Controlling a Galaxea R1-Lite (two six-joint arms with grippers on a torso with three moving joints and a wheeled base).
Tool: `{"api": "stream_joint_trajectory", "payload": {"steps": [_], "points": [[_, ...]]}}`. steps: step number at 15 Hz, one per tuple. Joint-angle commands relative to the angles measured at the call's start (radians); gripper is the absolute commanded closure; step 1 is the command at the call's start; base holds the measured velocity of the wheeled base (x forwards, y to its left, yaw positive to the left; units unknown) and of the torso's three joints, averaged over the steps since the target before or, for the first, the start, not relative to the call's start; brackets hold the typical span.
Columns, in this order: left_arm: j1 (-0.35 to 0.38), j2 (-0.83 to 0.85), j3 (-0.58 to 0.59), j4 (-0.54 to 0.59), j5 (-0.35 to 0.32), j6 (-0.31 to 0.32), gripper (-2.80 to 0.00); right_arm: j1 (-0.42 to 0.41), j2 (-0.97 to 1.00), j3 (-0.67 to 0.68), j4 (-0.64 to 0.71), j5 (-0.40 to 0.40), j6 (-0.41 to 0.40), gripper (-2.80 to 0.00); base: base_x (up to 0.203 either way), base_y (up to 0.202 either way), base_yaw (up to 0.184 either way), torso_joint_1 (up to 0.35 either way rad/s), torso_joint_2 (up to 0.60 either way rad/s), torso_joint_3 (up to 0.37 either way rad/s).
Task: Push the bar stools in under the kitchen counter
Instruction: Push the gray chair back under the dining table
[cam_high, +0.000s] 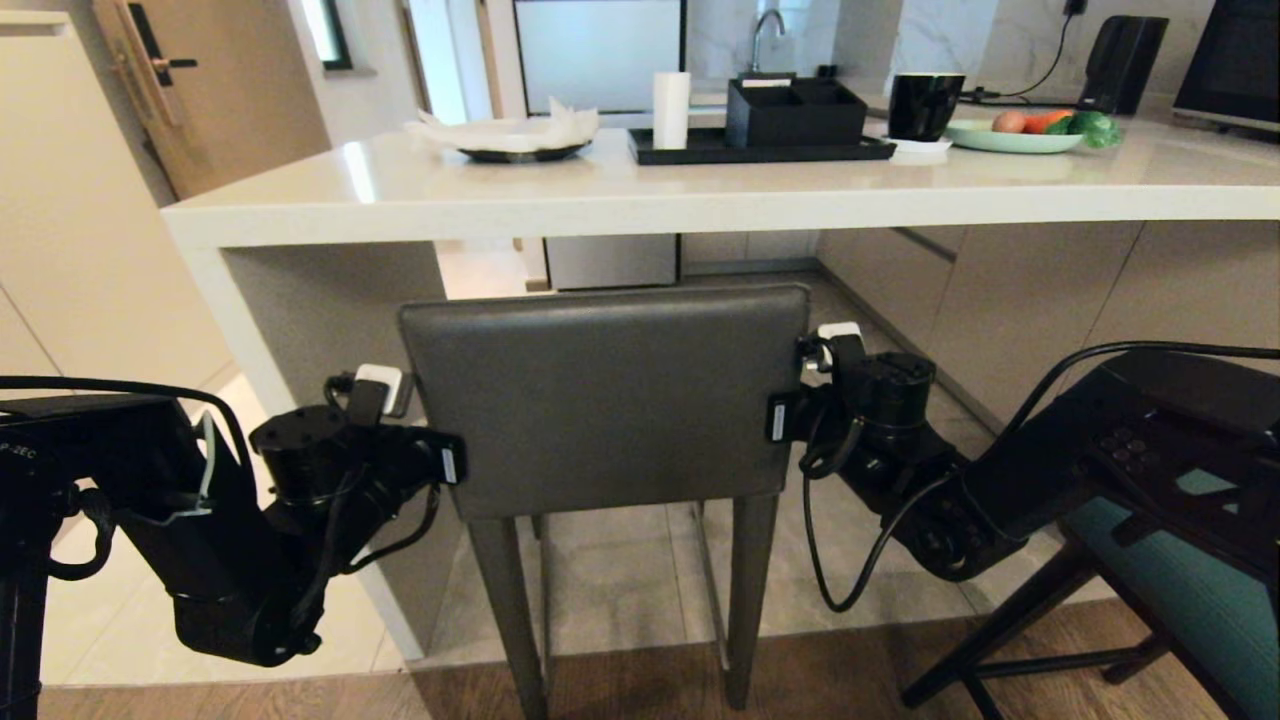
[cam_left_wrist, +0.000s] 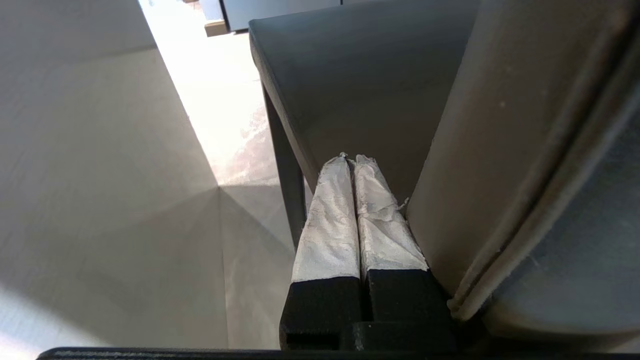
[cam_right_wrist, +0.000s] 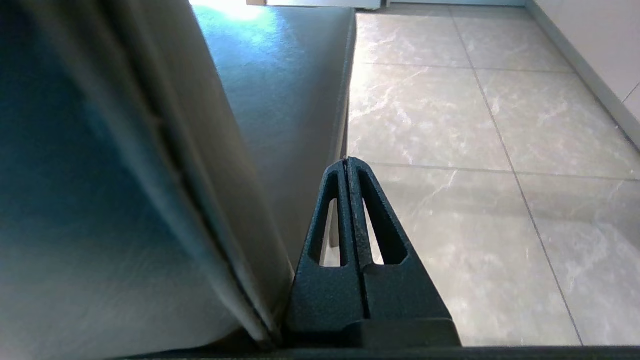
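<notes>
Right, you're looking at the grey bar stool (cam_high: 610, 400) sitting dead centre in the head view, backrest facing the camera, its seat reaching under the kitchen counter (cam_high: 700, 195) edge at 12 o'clock. The backrest is still standing on the camera side of the slab edge. Its rear legs are standing where the wood floor is meeting the tile.

Left gripper (cam_left_wrist: 352, 162) is sitting at the stool's 9 o'clock, alongside the left edge of the backrest, fingers pressed together with nothing between them. The white-wrapped fingertips (cam_left_wrist: 330, 210) are lying alongside the backrest's side edge, with the grey counter side panel (cam_left_wrist: 100, 175) just beyond.

Right gripper (cam_right_wrist: 347, 162) is sitting at the stool's 3 o'clock, just beside the right edge of the backrest, jaws clenched tight on nothing. Whether either one is actually touching the leather, you can't tell for sure.

The teal bar stool (cam_high: 1200, 590) is standing at 4 o'clock, out on the wood floor, well clear of the counter, partly under the right arm.

On the countertop: a black tray (cam_high: 760, 148), a black cup (cam_high: 925, 105), a plate of vegetables (cam_high: 1015, 138).
</notes>
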Motion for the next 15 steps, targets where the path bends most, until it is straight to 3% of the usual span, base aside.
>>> {"api": "stream_joint_trajectory", "payload": {"steps": [1,6,15], "points": [[0.0,-0.002,0.001,-0.009,0.0,0.0,0.0,0.0,-0.009,0.003,-0.007,-0.009,0.0,0.0,0.188,0.0,-0.002,0.004,0.0,-0.001],[0.0,-0.007,0.012,-0.015,0.007,0.0,0.0,0.009,-0.013,0.013,-0.007,-0.01,-0.002,0.0,0.165,0.0,0.0,0.005,0.0,0.002],[0.078,-0.038,0.074,-0.015,-0.001,0.002,0.0,0.065,0.046,-0.055,-0.003,-0.021,-0.008,0.0,0.0,0.0,0.0,0.0,0.0,0.0]]}}
